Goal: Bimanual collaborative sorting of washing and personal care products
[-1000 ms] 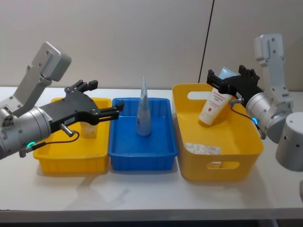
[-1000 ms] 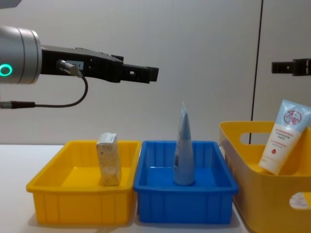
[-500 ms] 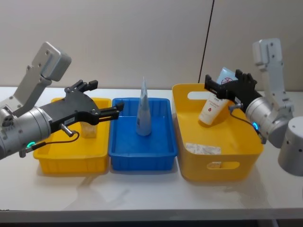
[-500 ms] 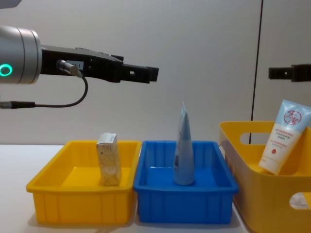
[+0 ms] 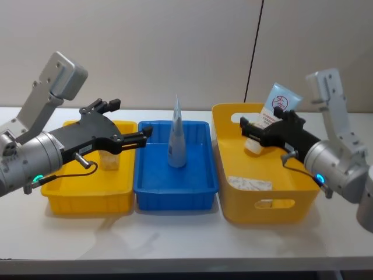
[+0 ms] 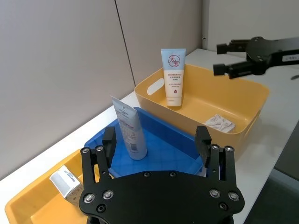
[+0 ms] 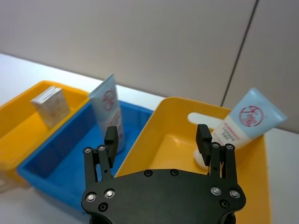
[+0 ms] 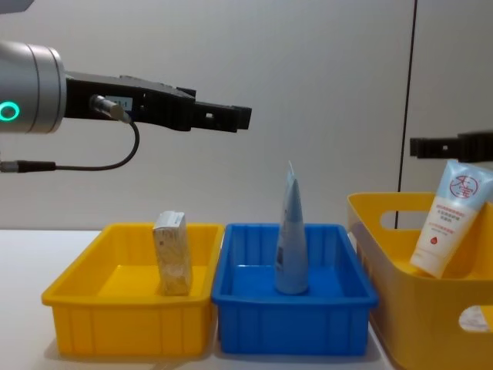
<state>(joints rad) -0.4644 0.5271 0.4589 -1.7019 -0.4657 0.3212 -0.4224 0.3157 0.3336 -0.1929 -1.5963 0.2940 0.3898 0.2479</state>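
A white tube with a red logo (image 5: 276, 104) (image 8: 451, 220) leans against the back wall of the big yellow basket (image 5: 265, 201). A small white sachet (image 5: 249, 183) lies on the basket floor. A pale-blue tube (image 5: 176, 137) (image 8: 291, 231) stands upright in the blue bin (image 5: 175, 195). A beige carton (image 5: 109, 158) (image 8: 172, 253) stands in the yellow tray (image 5: 84, 198). My left gripper (image 5: 133, 119) (image 6: 155, 140) hovers open and empty above the seam of the tray and blue bin. My right gripper (image 5: 247, 129) (image 7: 157, 135) hangs open and empty over the basket, just in front of the white tube.
The three containers stand side by side on a white table (image 5: 175, 233), with a grey wall behind. Bare table runs along the front edge. The right arm's body (image 5: 341, 169) sits beside the basket's right wall.
My right gripper has swung lower and leftward over the basket, uncovering the white tube's top. The left arm and all products have stayed still.
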